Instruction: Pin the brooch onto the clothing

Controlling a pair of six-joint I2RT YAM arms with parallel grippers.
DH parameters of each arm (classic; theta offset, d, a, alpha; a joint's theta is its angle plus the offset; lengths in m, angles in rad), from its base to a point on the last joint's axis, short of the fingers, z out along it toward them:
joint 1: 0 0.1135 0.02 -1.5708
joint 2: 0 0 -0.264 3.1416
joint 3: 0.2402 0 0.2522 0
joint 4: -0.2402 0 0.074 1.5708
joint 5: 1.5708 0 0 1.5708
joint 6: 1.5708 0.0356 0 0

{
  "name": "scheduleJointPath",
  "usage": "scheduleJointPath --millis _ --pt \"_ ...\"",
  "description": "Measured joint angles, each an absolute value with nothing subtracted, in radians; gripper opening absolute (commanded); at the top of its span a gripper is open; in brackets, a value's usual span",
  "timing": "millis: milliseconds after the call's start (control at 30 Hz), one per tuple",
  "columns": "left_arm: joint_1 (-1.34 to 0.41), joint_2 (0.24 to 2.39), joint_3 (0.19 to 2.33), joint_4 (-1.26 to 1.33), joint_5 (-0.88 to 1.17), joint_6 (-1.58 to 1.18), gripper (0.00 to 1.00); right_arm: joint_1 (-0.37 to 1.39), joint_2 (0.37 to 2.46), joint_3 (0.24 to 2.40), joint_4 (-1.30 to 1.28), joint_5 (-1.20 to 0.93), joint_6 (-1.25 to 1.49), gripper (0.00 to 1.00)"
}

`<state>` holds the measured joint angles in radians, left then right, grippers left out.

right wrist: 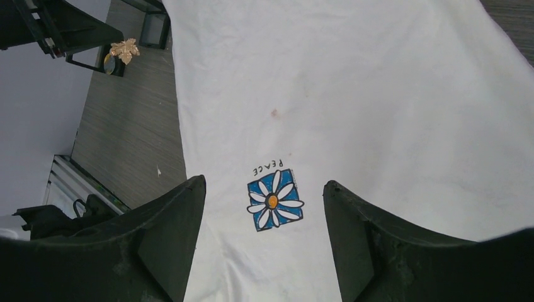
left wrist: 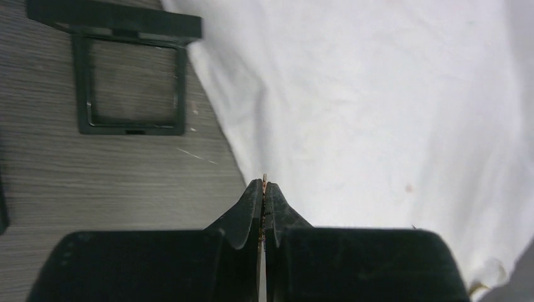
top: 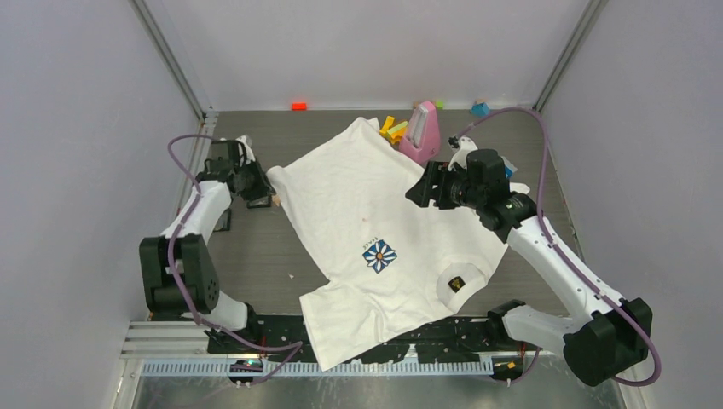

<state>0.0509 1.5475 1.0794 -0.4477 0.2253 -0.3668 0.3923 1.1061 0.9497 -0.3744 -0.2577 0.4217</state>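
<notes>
The clothing (top: 358, 196) is a white T-shirt lying flat across the table, with a blue-and-white daisy print (top: 379, 256) and a black neck label (top: 456, 284). My left gripper (top: 263, 191) hovers at the shirt's left edge, shut on the brooch (top: 276, 202). The right wrist view shows the brooch (right wrist: 124, 49) as a small gold leaf. In the left wrist view only a thin gold edge of the brooch (left wrist: 265, 178) shows between the shut jaws of the left gripper (left wrist: 264, 184), beside the clothing (left wrist: 378, 94). My right gripper (top: 422, 189) hangs open above the clothing (right wrist: 352, 94), and the open right gripper (right wrist: 264, 182) frames the daisy print (right wrist: 274, 200).
A pink object (top: 424, 132) and yellow and green blocks (top: 392, 129) sit at the shirt's far corner. A blue piece (top: 480, 108) and an orange block (top: 298, 106) lie by the back wall. A black square frame (left wrist: 132, 85) lies on the table left of the shirt.
</notes>
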Motion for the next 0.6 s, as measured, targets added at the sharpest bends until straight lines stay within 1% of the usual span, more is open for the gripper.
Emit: scheduleJointPath --millis 167,267,367,467,533,600 --pt "0.045 1.34 0.981 -0.386 0.459 -0.387 0.0 0.391 1.09 0.894 -0.326 -0.38 0.44 0.77" --pt "0.005 1.293 0.946 -0.326 0.63 -0.395 0.0 0.391 1.063 0.844 -0.281 -0.469 0.48 0.75" --pt "-0.098 1.29 0.936 -0.283 0.75 -0.411 0.0 0.391 1.034 0.799 -0.228 -0.55 0.542 0.72" --pt "-0.201 1.272 0.908 -0.199 0.812 -0.467 0.0 0.401 0.998 0.75 -0.149 -0.587 0.636 0.7" --pt "-0.25 1.223 0.851 -0.096 0.807 -0.545 0.0 0.416 0.96 0.705 -0.078 -0.583 0.71 0.69" --pt "-0.29 1.156 0.781 0.014 0.762 -0.635 0.0 0.453 0.919 0.657 -0.003 -0.556 0.781 0.67"
